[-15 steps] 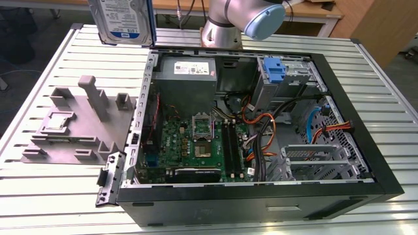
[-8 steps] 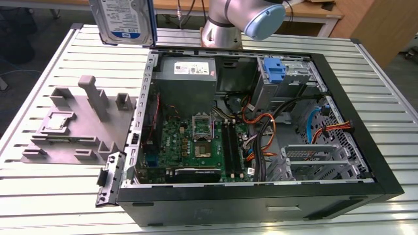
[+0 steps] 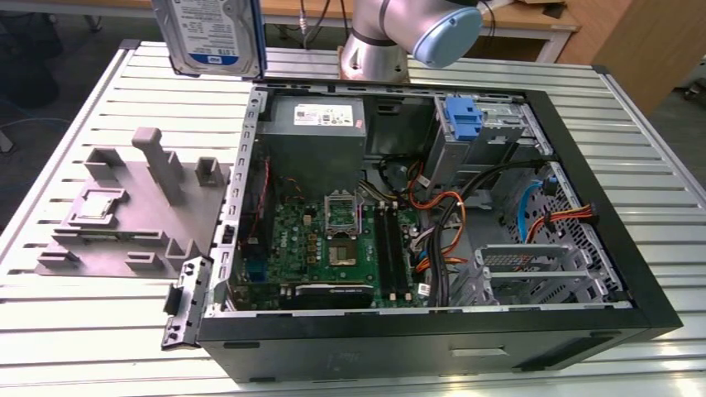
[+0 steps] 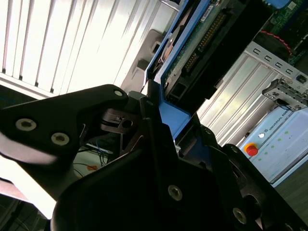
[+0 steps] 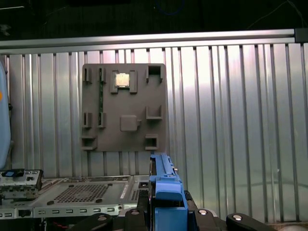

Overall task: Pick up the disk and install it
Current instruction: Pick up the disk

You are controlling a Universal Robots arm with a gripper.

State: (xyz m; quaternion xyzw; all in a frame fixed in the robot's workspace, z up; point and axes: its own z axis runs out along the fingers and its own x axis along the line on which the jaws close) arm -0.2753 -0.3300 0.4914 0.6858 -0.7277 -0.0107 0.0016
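My end effector [image 4: 159, 120] is clamped on the hard drive's [image 3: 210, 33] blue bracket [image 5: 166, 185], probably sparing label and circuit board. The drive hangs upright, high over the counter [image 3: 99, 99], beside the open computer case [image 3: 441, 339].

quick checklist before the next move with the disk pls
1. Grip on the disk: ok, the pincer is shut on its blue bracket.
2. Disk clear of the table: ok, held in the air above it.
3. Disk clear of the grey fixture: ok, well apart from it.
4. Computer case open: ok, inside exposed.
5. Drive bay free: cannot tell; a blue clip sits there.
6. Orange cables out of the way: cannot tell; they lie across the case's middle.
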